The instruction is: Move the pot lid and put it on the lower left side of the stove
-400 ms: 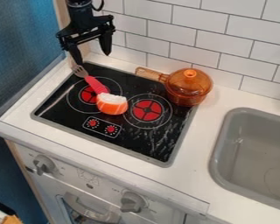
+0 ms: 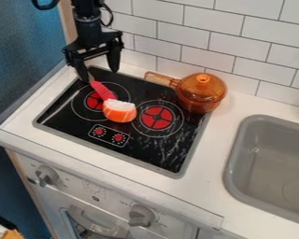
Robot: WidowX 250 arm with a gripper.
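Note:
The black gripper (image 2: 101,73) hangs over the stove's back left corner, its two fingers spread apart with nothing held between them. An orange see-through pot (image 2: 197,101) stands at the back right of the stove, its wooden handle toward the left. The matching pot lid (image 2: 202,83) with a round knob rests on top of the pot. The black stove top (image 2: 139,151) is set in the white counter; its lower left part is near the counter's front edge. The gripper is well to the left of the lid.
An orange and white toy sushi piece (image 2: 119,112) lies mid-stove, beside a red-handled fork (image 2: 102,90) whose tip is hidden behind a gripper finger. A grey sink (image 2: 238,154) is at the right. A white tiled wall (image 2: 208,41) rises behind the counter.
The gripper has come down a little toward the stove, and one finger now covers the fork's tip. The pot, lid and sushi piece have stayed where they were.

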